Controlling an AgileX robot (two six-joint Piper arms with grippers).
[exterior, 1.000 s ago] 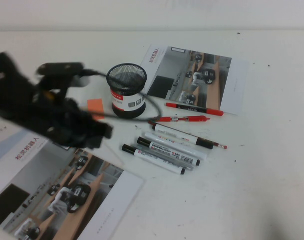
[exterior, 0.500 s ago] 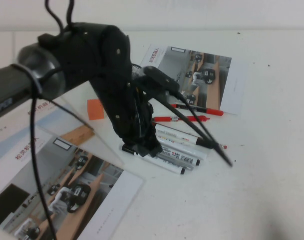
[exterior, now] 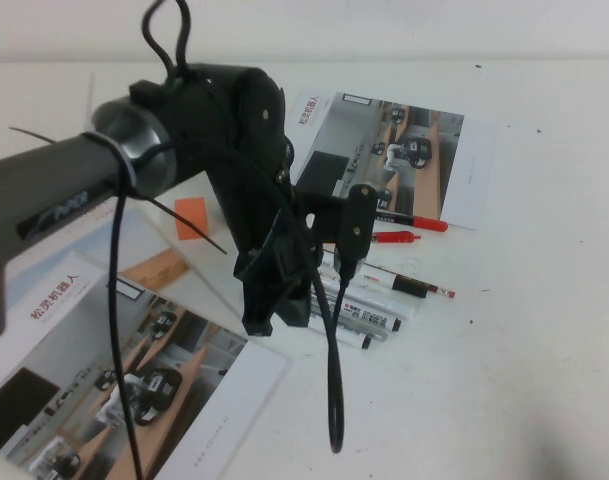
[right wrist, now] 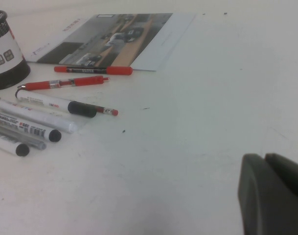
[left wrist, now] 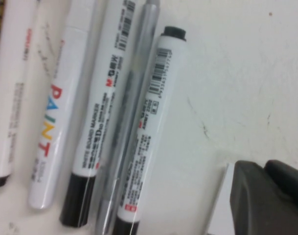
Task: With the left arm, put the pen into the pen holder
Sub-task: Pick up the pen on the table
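Left gripper (exterior: 279, 300) lower over pens (exterior: 369, 305) (holder hidden)

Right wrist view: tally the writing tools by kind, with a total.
White markers: 4
Red pens: 2
Grey pen: 1
Red-tipped thin stick: 1
Total: 8
Left gripper hovers over the markers; right gripper hangs above the table.

My left arm (exterior: 214, 130) was bulky, rounded and black, with a grey forearm tube (exterior: 54, 190) bearing pale lettering and looping black cables (exterior: 334, 400). My black left gripper (exterior: 277, 295) and dark-grey right gripper (right wrist: 273, 196) were both low over the surface (right wrist: 188, 147).
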